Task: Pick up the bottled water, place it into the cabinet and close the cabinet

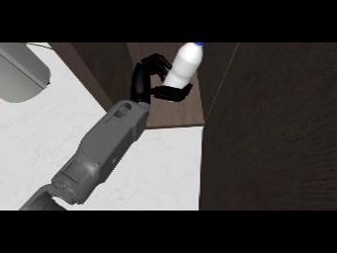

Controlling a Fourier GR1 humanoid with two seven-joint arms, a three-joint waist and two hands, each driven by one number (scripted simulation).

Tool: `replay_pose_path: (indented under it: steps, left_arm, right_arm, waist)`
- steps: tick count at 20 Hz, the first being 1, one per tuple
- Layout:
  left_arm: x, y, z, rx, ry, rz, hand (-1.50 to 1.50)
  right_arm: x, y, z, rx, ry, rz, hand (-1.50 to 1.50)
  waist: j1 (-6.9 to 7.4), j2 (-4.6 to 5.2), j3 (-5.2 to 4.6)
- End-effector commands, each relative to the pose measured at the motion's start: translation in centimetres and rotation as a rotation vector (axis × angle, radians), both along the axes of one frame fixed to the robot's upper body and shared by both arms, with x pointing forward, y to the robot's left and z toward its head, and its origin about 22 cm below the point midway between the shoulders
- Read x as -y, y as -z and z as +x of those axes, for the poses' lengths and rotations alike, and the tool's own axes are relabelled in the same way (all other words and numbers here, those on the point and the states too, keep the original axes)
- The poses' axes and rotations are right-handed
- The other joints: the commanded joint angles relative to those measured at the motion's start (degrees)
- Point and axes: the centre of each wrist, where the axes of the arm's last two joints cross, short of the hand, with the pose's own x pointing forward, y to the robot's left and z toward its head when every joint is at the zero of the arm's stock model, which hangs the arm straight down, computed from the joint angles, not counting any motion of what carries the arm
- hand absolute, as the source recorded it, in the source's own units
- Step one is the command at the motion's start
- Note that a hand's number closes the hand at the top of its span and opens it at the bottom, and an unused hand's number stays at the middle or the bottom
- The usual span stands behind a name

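Observation:
The bottled water (185,63) is white with a blue cap and leans with its cap toward the upper right, inside the open dark wood cabinet (172,112). My left hand (140,81) reaches in from the lower left and is shut on the bottle: the fingers (150,61) curl round its left side and the thumb (172,92) sits under its base. Whether the bottle's base rests on the cabinet floor is hidden by the hand. The cabinet door (280,128) stands open, filling the right side of the view. My right hand does not show.
A white marbled counter (25,143) spreads below and left of the cabinet. A large rounded grey object (10,71) sits at the upper left. The cabinet's left wall (98,69) runs close beside my forearm (102,148).

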Motion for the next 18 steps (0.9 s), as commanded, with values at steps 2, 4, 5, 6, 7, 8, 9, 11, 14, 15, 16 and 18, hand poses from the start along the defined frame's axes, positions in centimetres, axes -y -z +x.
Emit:
replay_pose_path:
  steps: [2, 4, 5, 6, 7, 8, 9, 11, 14, 15, 16, 18]
  left_arm:
    - [-1.5, 1.4, 0.5, -0.050, -0.098, 0.081, 1.50]
    - [-2.2, 0.8, 1.1, -0.037, -0.178, 0.040, 1.50]
    - [-2.5, 1.1, 1.0, -0.047, -0.168, 0.013, 1.50]
    - [-4.3, 1.9, 0.9, -0.045, -0.183, 0.004, 1.50]
    - [-2.7, 1.6, 0.9, -0.029, -0.192, 0.016, 1.50]
    - [-2.5, 0.7, 1.3, -0.031, -0.190, -0.009, 1.50]
    - [-3.7, 1.6, 1.2, -0.033, -0.190, 0.017, 1.50]
    - [-3.6, -0.6, 2.4, -0.009, -0.227, 0.116, 1.50]
    - [-3.8, 0.5, 1.9, 0.033, -0.237, 0.180, -1.50]
    - [-4.0, -0.2, 2.3, 0.064, -0.228, 0.195, -1.50]
    - [-3.3, 0.0, 2.1, 0.053, -0.218, 0.195, -1.50]
    - [-3.2, -0.3, 2.3, 0.072, -0.254, 0.231, -1.50]
  right_arm:
    - [0.1, -0.8, 0.1, 0.027, -0.008, 0.065, -1.50]
    - [-0.1, -1.7, -0.6, 0.033, -0.041, 0.068, -1.50]
    - [0.5, -1.8, -0.5, 0.034, -0.018, 0.044, -1.50]
    - [0.6, -1.5, -0.8, 0.033, -0.017, 0.051, -1.50]
    - [-0.5, -1.6, -0.3, 0.031, -0.008, 0.064, -1.50]
    - [0.3, -1.3, -0.3, 0.038, -0.025, 0.072, -1.50]
    - [0.4, -0.5, -0.6, 0.011, -0.038, 0.058, -1.50]
    - [-0.3, -1.7, -0.8, 0.031, -0.043, 0.066, -1.50]
    - [0.1, -0.4, -0.3, 0.042, -0.052, 0.061, -1.50]
    - [0.0, -0.1, -0.1, 0.031, -0.054, 0.053, -1.50]
    - [0.5, -0.9, -0.4, 0.037, -0.043, 0.059, -1.50]
    - [0.8, -0.2, -0.4, 0.038, -0.060, 0.050, -1.50]
  waist:
    - [-0.05, 0.20, -0.02]
    - [-1.88, 0.70, -0.08]
    - [-1.01, 0.50, -0.08]
    - [-1.53, 0.58, -0.09]
    - [-0.80, 0.70, -0.13]
    - [-1.13, 0.61, -0.08]
    - [-1.36, 0.50, -0.06]
    - [-2.48, 0.82, -0.09]
    - [-2.49, 1.04, -0.04]
    - [-2.40, 1.15, -0.06]
    - [-2.30, 1.09, -0.06]
    - [-3.17, 1.17, -0.01]
